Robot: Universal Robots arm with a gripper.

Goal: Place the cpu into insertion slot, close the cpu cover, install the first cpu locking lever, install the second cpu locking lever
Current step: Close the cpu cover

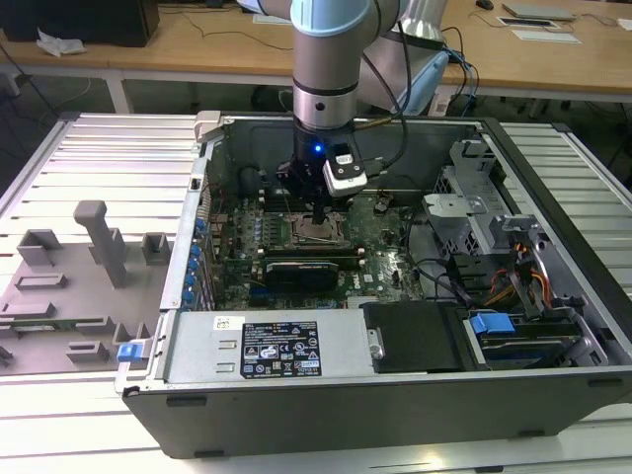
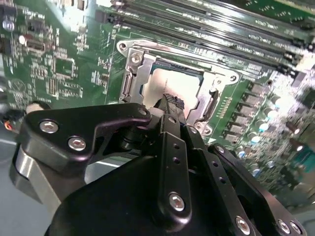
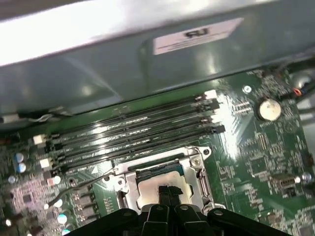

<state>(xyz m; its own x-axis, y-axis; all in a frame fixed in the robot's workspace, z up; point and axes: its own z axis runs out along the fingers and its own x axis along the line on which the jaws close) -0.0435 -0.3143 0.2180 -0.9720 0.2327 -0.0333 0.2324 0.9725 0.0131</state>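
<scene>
Your gripper [image 2: 172, 102], fingers pressed together, hid part of the cpu [image 2: 165, 81], which sat in the insertion slot [image 2: 126, 84] under the cpu cover [image 2: 143, 68]. The first wrist view added a locking lever [image 3: 88, 183] angled outward.

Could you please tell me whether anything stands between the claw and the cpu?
Nothing visible does. The claw hangs right over the cpu, which lies in the slot on the green board. Whether it touches the cpu, I cannot tell.

The gripper [image 2: 172, 102] hides part of the cpu [image 2: 170, 81]
</scene>
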